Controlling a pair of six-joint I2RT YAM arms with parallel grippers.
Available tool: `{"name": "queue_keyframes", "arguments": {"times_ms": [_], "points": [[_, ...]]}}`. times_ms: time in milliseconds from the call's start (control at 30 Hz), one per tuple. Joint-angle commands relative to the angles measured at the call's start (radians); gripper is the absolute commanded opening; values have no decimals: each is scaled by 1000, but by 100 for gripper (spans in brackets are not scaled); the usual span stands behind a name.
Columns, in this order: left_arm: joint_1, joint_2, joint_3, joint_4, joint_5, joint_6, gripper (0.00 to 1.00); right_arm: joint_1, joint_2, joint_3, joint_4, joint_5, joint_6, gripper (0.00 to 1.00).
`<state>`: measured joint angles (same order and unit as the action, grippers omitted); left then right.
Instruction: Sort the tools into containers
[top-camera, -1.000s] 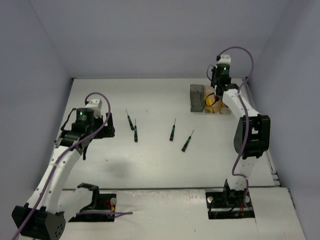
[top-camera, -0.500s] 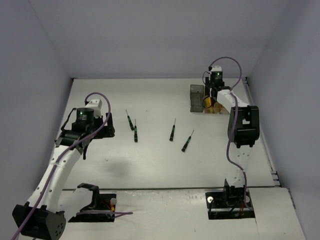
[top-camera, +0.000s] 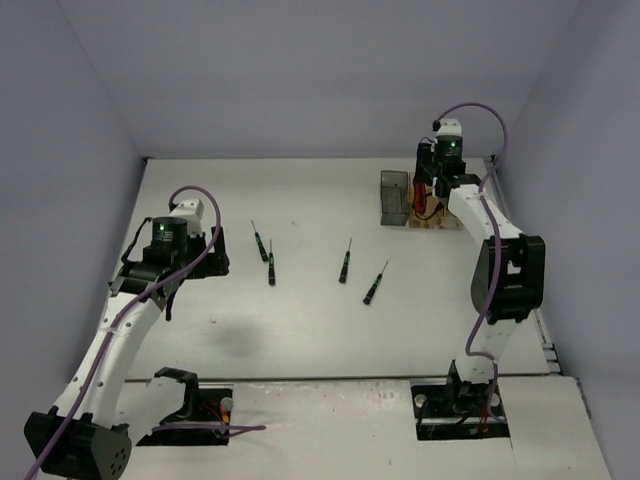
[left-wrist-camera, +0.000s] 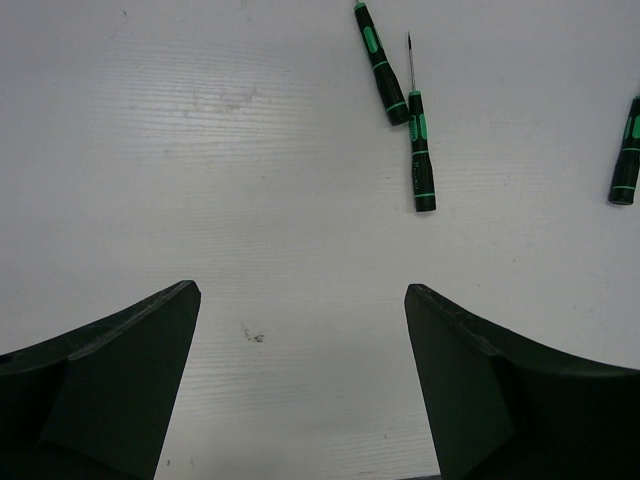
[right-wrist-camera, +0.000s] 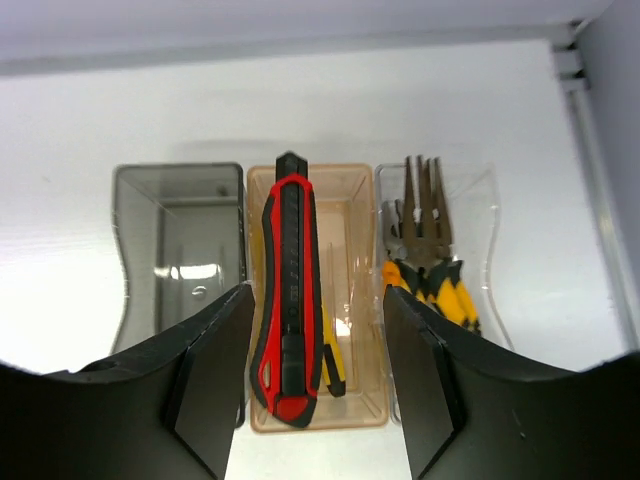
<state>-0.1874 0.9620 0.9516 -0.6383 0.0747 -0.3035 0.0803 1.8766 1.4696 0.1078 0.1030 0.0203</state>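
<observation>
Hovering over the three bins at the far right corner of the table (top-camera: 300, 200), the right gripper (right-wrist-camera: 315, 290) has its fingers partly apart. A red knife (right-wrist-camera: 287, 290) is between them, but there is a clear gap on its right side, so the fingers do not squeeze it. On its left side it is very close to the finger; if they touch, I cannot tell. The knife lies along the amber bin (right-wrist-camera: 352, 215), the middle one of the row, with its black tip toward the far wall. If it rests on the bottom or on the thing under it, I cannot tell. Under it a yellow knife (right-wrist-camera: 332, 365) shows a little at the near end of the same bin.

The grey bin (right-wrist-camera: 180, 215) stands just to the left of the amber one. The clear bin (right-wrist-camera: 480, 200) stands just to the right, and pliers (right-wrist-camera: 425, 230) with yellow and black handles lie in it, with the metal noses pointing to the far side.

The left gripper (left-wrist-camera: 300, 290) is wide open and holds nothing – only bare table is between its fingers. It hangs over the left part of the table. Four screwdrivers lie on the table, well apart from the bins: two close together (top-camera: 262, 245) (top-camera: 271, 265) near the left arm, and two more (top-camera: 345, 262) (top-camera: 375, 283) toward the middle.
</observation>
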Motion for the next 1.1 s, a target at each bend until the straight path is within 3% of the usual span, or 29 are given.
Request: {"name": "queue_keyframes", "arguments": {"times_ms": [0, 133, 400, 867, 1067], "points": [[9, -16, 7, 49, 5, -11, 81, 7, -67, -20, 55, 6, 32, 52], [9, -13, 7, 49, 0, -12, 81, -1, 0, 10, 56, -42, 48, 62], [9, -7, 7, 49, -9, -8, 81, -13, 125, 89, 57, -80, 91, 63], [9, -1, 7, 49, -3, -8, 81, -24, 186, 112, 58, -95, 107, 37], [9, -2, 7, 48, -1, -8, 81, -34, 198, 116, 57, -93, 108, 36]]}}
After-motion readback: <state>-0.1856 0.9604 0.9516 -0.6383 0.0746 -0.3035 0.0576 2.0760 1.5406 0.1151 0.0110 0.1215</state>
